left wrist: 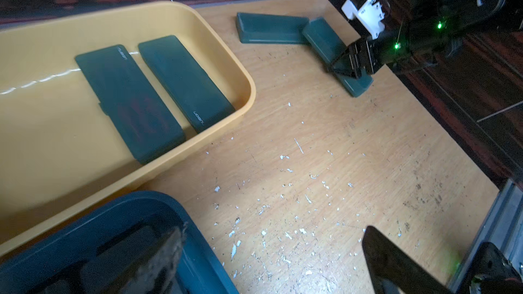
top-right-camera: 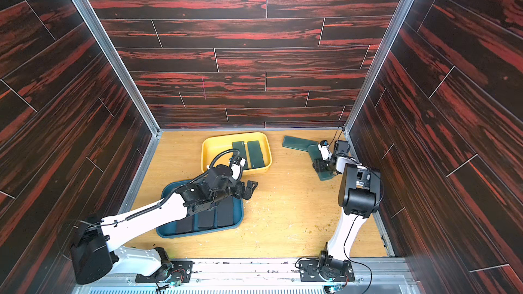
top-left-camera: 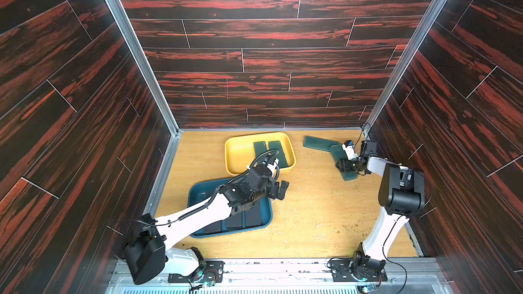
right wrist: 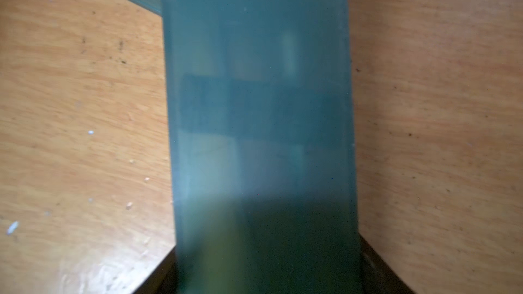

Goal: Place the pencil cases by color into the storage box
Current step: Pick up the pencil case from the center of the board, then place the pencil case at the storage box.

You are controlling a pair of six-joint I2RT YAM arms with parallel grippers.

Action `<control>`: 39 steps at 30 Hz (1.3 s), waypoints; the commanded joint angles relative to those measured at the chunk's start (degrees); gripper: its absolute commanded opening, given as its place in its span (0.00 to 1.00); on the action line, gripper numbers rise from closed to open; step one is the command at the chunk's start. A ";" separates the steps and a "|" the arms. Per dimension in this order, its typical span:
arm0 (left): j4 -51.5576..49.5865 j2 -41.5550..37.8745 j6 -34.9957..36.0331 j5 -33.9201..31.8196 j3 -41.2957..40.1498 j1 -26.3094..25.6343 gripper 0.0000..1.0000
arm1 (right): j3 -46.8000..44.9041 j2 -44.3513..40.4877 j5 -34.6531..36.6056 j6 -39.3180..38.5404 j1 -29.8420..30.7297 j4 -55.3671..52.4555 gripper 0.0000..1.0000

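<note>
Two dark green pencil cases (top-left-camera: 260, 148) (left wrist: 184, 80) lie side by side in the yellow tray (top-left-camera: 230, 154) at the back. Three black pencil cases (top-left-camera: 252, 216) lie in the blue tray (top-left-camera: 198, 190), partly hidden under my left arm. At the back right, one green case (top-left-camera: 318, 143) (left wrist: 271, 28) lies on the table. Touching its end is another green case (top-left-camera: 337, 152) (right wrist: 260, 108), and my right gripper (top-left-camera: 343, 166) (left wrist: 343, 65) is shut across its width. My left gripper (top-left-camera: 281, 189) (left wrist: 274, 233) hangs open with nothing in it, over the blue tray's right rim.
Wood-patterned walls close in the table on three sides; the right wall (top-left-camera: 396, 137) is close behind my right gripper. Pale flecks (left wrist: 283, 193) are scattered over the bare tabletop between the trays and my right arm.
</note>
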 commanded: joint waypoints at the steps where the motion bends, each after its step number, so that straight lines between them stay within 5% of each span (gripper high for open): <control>1: -3.82 -3.22 -1.54 -4.40 -0.84 0.24 1.00 | 2.62 -4.47 -0.60 1.33 1.63 -0.91 0.58; 17: -10.52 -9.63 -3.04 -4.98 -3.87 6.23 1.00 | 10.22 -4.08 5.76 5.55 10.58 -6.49 0.56; 39: -17.90 -10.34 -2.98 -6.58 -2.18 12.80 1.00 | 25.96 -5.12 13.37 23.51 29.40 -13.94 0.54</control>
